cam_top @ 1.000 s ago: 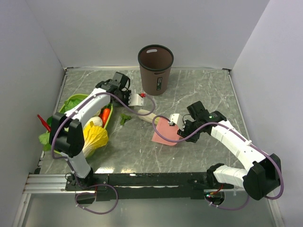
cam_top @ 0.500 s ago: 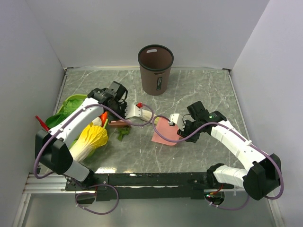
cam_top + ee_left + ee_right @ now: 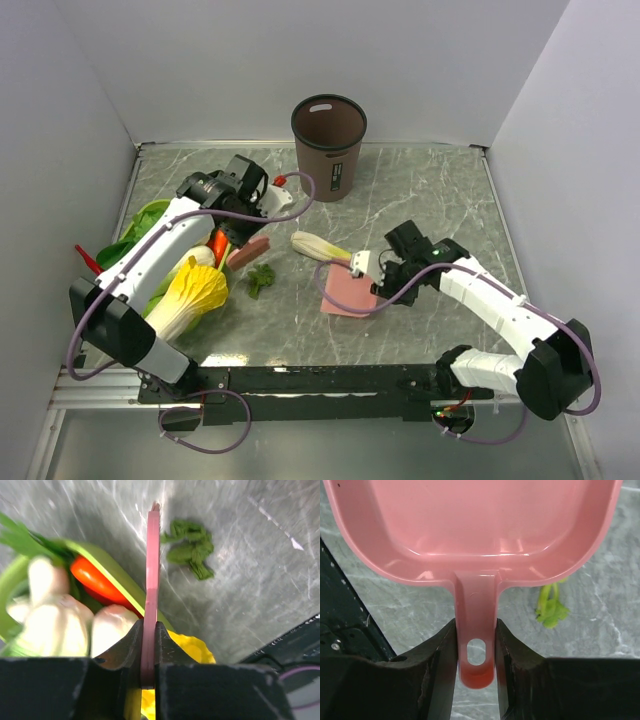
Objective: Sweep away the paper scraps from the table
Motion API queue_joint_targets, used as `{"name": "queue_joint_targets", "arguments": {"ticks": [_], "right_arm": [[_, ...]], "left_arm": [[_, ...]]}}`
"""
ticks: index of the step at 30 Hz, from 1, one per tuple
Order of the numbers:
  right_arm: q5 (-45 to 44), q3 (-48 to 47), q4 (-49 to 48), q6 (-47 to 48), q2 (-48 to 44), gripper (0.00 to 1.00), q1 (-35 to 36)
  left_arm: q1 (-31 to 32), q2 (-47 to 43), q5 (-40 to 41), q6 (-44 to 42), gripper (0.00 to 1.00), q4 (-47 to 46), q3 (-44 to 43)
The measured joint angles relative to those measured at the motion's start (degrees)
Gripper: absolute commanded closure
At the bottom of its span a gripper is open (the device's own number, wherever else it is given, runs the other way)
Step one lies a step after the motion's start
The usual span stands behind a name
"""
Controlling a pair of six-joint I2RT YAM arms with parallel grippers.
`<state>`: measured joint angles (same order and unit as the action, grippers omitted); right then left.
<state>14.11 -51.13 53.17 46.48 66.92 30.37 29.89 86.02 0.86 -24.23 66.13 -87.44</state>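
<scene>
The left hand (image 3: 148, 650) is clamped tight on a thin pink tool (image 3: 150, 575). It shows edge-on, so it may be a small brush or a scraper; I cannot tell which. Its tip reaches toward the paper scraps (image 3: 190, 547), a small dark-green clump lying apart from the tip at its 3 o'clock in the left wrist view.

Taking the desk (image 3: 430, 190) from above as a dial, the scraps (image 3: 262, 280) sit at 8 o'clock, just off the yellow cabbage (image 3: 195, 290). The green bowl (image 3: 150, 215) of vegetables is against the 9 o'clock rim.

The right hand (image 3: 476, 652) grips the handle of the pink dustpan (image 3: 480, 520), fingers narrow on either side of it. The pan (image 3: 345, 292) lies flat at 5 o'clock, with bare marble between its edge and the scraps. The leek stalk (image 3: 320, 247) lies near the centre, just beside the pan's far edge. The brown bin (image 3: 328, 145) stands at 12 o'clock.

From 1 to 2 o'clock only bare marble runs out to the metal rim.
</scene>
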Motion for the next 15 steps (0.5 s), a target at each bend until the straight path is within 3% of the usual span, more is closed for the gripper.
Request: {"name": "queue_joint_targets", "arguments": {"ticks": [3, 15], "right_arm": [[-1.99, 1.29, 0.42, 0.37, 0.72, 1.00, 2.73], [-6.03, -0.39, -3.43, -7.04, 15.10, 0.99, 8.57]], "left_arm": [[-0.02, 0.81, 1.42, 4.20, 0.99, 1.20, 1.01], [-0.50, 2.05, 2.36, 12.00, 0.99, 2.27, 2.89]]}}
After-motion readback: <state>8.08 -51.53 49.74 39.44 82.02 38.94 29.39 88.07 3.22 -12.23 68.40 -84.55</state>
